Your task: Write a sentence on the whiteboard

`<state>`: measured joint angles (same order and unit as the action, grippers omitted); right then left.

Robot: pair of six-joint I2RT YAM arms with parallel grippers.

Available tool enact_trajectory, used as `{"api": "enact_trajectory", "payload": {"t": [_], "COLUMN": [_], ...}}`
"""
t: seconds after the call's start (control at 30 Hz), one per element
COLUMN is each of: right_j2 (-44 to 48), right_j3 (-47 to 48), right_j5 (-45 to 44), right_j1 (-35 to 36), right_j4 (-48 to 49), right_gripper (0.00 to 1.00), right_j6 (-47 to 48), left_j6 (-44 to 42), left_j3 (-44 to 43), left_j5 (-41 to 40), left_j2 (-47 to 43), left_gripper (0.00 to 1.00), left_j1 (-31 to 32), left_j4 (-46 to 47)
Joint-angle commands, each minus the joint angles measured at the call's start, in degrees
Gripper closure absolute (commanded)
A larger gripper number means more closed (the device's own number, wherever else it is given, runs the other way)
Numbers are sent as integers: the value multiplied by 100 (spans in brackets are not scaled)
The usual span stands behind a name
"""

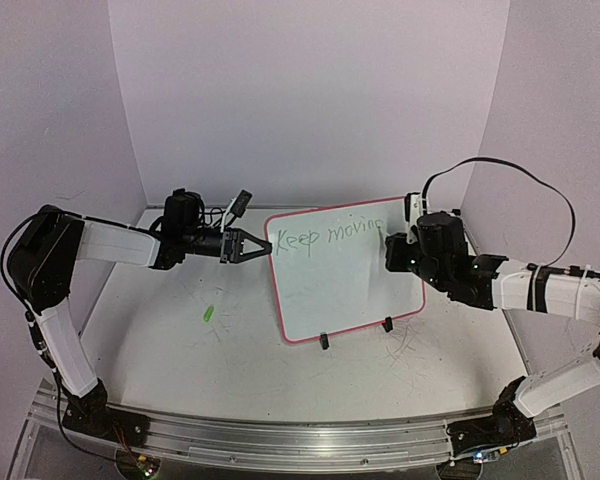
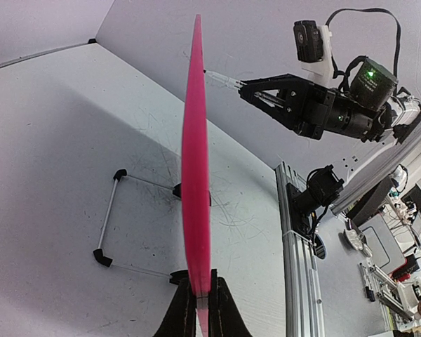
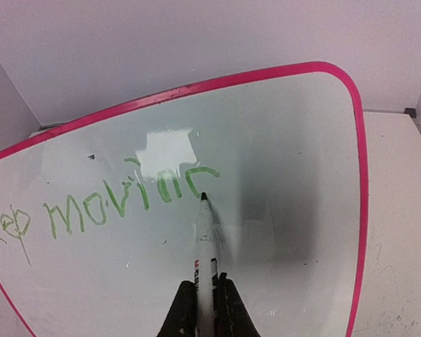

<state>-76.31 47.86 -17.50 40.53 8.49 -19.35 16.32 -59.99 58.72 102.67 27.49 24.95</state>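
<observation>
Whiteboard (image 1: 350, 285) stood up on its two small black feet (image 1: 324, 341) on the worktop (image 1: 180, 350). A small green thing (image 1: 208, 313) lay to the left of the whiteboard. The left gripper (image 1: 263, 246) was closed tight on the whiteboard's pink left edge. The right gripper (image 3: 203, 291) was closed on a marker (image 3: 205, 235), and the marker's tip touched the whiteboard near its top. The sentence (image 1: 323, 238) there, in green, read "Keep" and most of "moving".
</observation>
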Motion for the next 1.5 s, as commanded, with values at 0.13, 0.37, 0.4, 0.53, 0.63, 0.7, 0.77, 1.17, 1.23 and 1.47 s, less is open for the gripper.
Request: {"api": "enact_trajectory", "payload": {"t": [0.13, 0.37, 0.4, 0.53, 0.63, 0.7, 0.77, 1.17, 1.23, 1.47], "right_j2": [-123, -185, -189, -226, -265, -259, -235, -21, 11, 176], "right_j3": [253, 401, 421, 513, 543, 511, 445, -61, -126, -381], "right_j5": [-344, -366, -380, -404, -381, -343, -306, -106, -41, 109], "right_j1": [-19, -18, -17, -19, -20, -18, -19, -19, -15, 10], "right_j4": [157, 251, 255, 266, 267, 257, 224, -17, -49, -166], "right_gripper": [100, 100, 100, 100, 100, 100, 100, 100, 100, 100], "right_j6": [108, 238, 252, 341, 358, 320, 261, -111, -151, -281], "left_j6": [-217, -223, -225, -225, -225, -228, -234, -234, -234, -234], "left_j3": [-198, -202, -204, -200, -201, -200, -199, -212, -213, -219], "left_j5": [-18, -16, -15, -26, -27, -27, -26, -27, -27, -27], "left_j2": [-116, -125, -125, -120, -125, -123, -124, -116, -116, -107], "left_gripper": [100, 100, 100, 100, 100, 100, 100, 100, 100, 100], "left_j1": [-29, -32, -32, -33, -33, -33, -33, -32, -33, -33], "left_j4": [-125, -131, -131, -140, -140, -140, -140, -151, -158, -157]}}
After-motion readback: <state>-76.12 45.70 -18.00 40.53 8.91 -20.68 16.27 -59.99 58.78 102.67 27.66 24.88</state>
